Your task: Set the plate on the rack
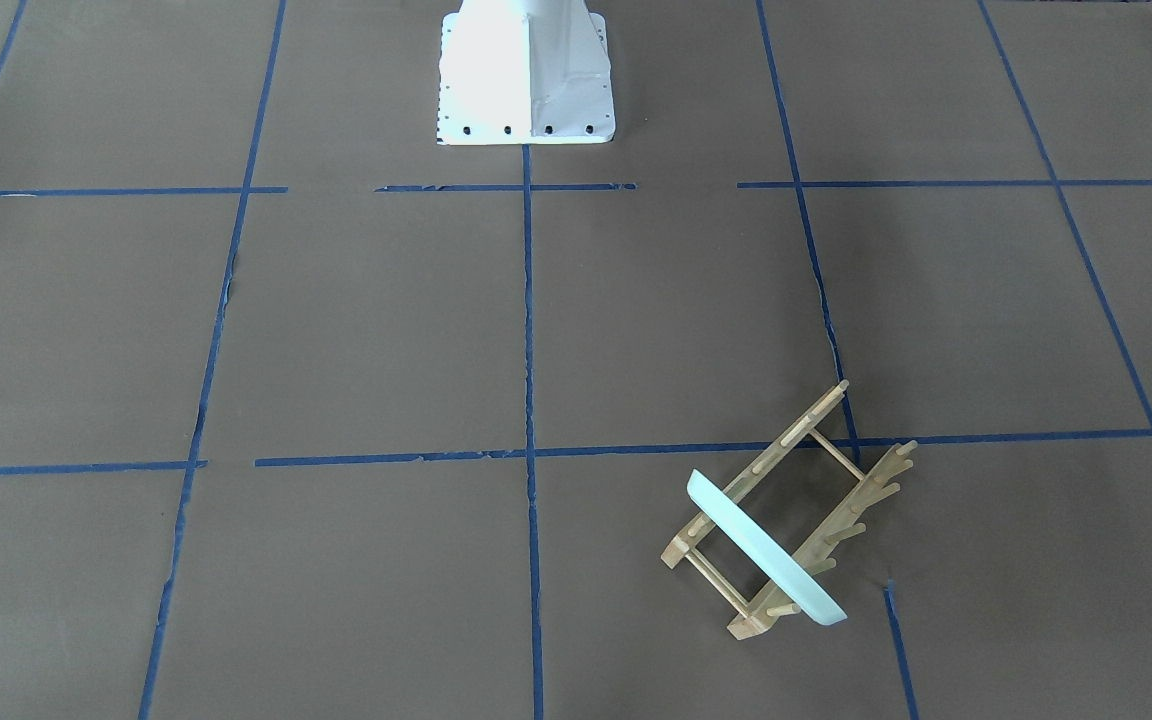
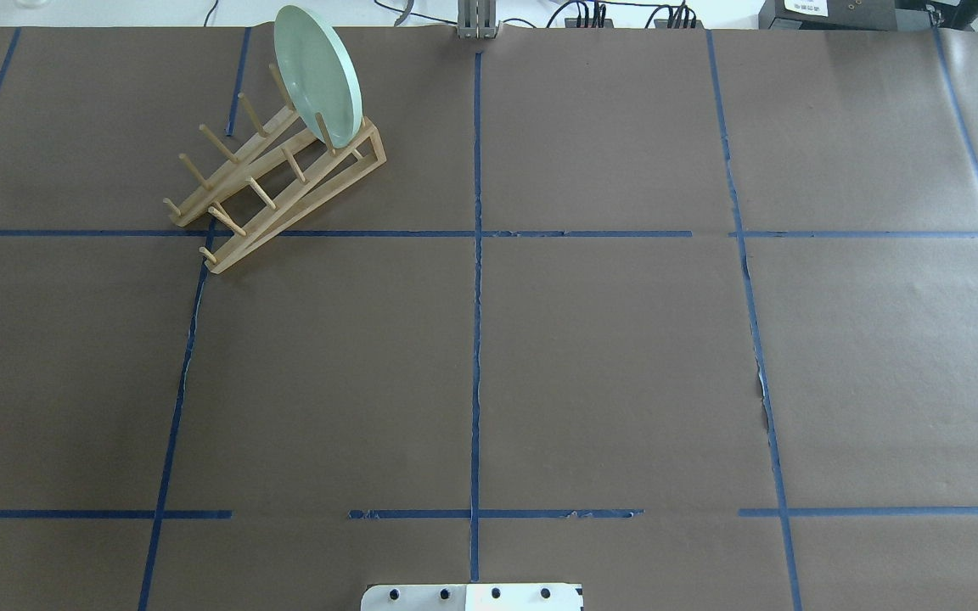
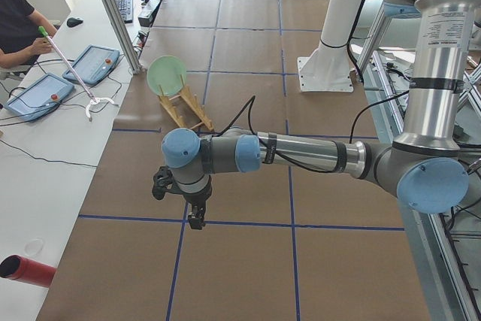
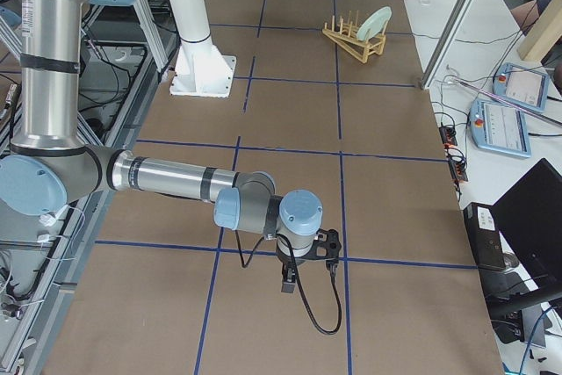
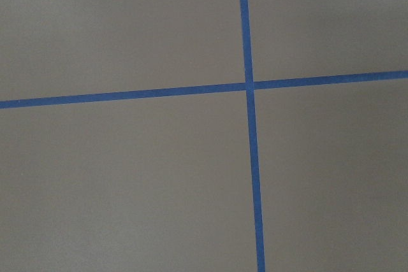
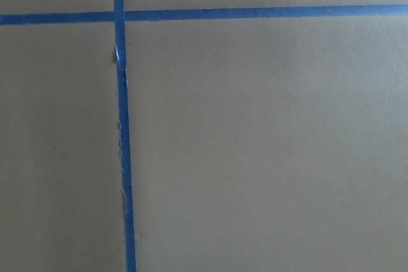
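Left gripper (image 3: 195, 221) hangs closest, pointing down over brown worktop (image 2: 608, 356) by a blue tape (image 5: 247, 84) crossing. Fingers spread or pressed together? Can't tell from this angle. Same w/ right gripper (image 4: 288, 284) at the opp. end, also pointing down. Plate (image 2: 317, 75) stands on edge in rack (image 1: 876, 490), betw. pegs at one end, leaning a bit, on the worktop's far-left part and well apart from both grippers.

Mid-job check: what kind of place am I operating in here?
Likely a robotics lab test cell: a brown table gridded with blue tape, teach pendants on the side bench, and the plate standing in the rack.
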`<action>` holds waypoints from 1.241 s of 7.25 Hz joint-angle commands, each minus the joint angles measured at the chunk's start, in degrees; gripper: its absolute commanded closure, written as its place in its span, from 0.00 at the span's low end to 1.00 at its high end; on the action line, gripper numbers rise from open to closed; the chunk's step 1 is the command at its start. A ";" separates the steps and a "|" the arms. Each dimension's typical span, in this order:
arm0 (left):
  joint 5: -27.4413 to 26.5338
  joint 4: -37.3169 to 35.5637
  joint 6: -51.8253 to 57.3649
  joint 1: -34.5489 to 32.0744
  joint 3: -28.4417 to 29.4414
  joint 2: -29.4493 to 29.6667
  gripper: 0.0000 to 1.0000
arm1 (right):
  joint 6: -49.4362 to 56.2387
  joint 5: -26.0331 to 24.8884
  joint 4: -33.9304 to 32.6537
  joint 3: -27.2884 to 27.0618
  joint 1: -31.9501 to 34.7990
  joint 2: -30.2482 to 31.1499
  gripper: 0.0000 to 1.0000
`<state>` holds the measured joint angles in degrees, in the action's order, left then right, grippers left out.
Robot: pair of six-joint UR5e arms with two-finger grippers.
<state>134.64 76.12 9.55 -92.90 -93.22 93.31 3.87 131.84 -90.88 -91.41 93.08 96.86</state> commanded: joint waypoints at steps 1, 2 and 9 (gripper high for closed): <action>3.94 -0.88 0.12 -0.18 0.58 -0.24 0.00 | 0.00 0.00 0.00 0.00 0.00 0.00 0.00; 3.88 -0.88 0.20 -0.18 -0.03 -0.32 0.00 | 0.00 0.00 0.00 0.00 0.00 0.00 0.00; 0.62 6.94 0.55 -2.97 0.23 -0.76 0.00 | 0.00 0.00 0.00 0.00 0.00 0.00 0.00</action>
<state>135.02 83.10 10.09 -94.18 -92.78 92.69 3.87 131.84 -90.88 -91.40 93.08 96.86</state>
